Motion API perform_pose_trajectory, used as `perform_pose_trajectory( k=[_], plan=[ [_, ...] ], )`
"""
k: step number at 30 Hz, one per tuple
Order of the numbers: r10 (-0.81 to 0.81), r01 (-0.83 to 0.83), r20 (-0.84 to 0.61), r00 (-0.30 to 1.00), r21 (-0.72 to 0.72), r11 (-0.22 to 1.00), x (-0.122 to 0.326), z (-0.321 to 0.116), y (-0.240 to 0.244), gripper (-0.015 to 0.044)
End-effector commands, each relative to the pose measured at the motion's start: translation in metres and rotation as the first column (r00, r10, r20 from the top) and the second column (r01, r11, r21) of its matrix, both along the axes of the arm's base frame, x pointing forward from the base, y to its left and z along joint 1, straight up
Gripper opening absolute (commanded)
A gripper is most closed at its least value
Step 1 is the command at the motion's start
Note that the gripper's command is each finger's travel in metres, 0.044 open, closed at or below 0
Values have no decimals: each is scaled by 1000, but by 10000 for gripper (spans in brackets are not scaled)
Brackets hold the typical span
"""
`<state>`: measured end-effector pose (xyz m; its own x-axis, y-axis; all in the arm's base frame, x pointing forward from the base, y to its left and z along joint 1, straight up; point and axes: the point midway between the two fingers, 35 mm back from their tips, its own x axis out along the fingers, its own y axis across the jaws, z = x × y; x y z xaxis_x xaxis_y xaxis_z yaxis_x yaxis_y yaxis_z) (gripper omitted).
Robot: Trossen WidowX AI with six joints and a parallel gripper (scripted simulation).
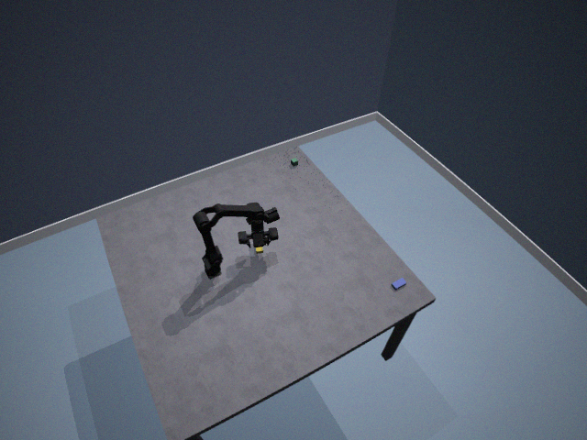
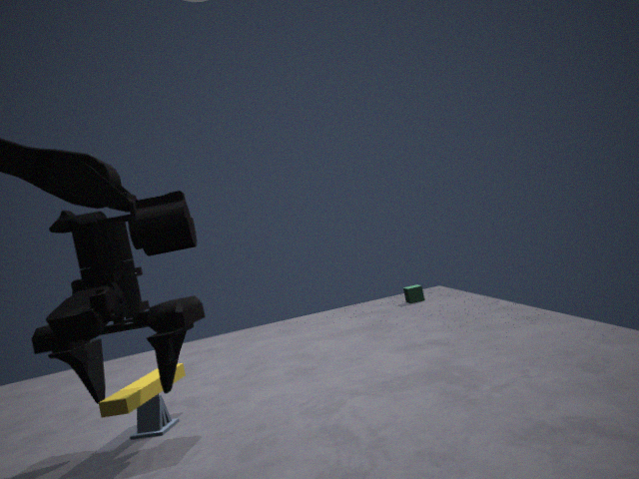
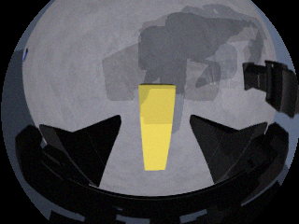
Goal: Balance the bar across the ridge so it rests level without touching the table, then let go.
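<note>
The yellow bar (image 1: 259,249) (image 2: 142,387) (image 3: 157,133) lies across the top of the grey-blue ridge (image 2: 149,413), clear of the table. It looks about level, though a slight tilt cannot be ruled out. The ridge stands upright on its flat base and is hidden under the bar in the wrist view. My gripper (image 2: 133,395) (image 3: 156,119) is open, with one finger on each side of the bar and a gap between each finger and the bar in the wrist view. The fingertips are at about the bar's height.
A green block (image 1: 294,161) (image 2: 413,293) sits near the far corner of the table (image 1: 303,293) (image 2: 386,391). A blue block (image 1: 399,283) lies near the right corner; a bit of it shows at the left edge of the wrist view (image 3: 25,54).
</note>
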<state>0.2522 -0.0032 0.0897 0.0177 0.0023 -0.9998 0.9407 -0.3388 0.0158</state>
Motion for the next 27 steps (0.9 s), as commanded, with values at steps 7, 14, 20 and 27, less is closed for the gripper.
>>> perform_pose_trajectory(
  k=[7,14,20,27],
  plan=[
    [0,0,0,1000,0,1000,4,56,0,440],
    [0,0,0,1000,0,1000,-2,100,0,440],
    [0,0,0,1000,0,1000,-2,100,0,440],
    [0,0,0,1000,0,1000,-2,100,0,440]
  ],
)
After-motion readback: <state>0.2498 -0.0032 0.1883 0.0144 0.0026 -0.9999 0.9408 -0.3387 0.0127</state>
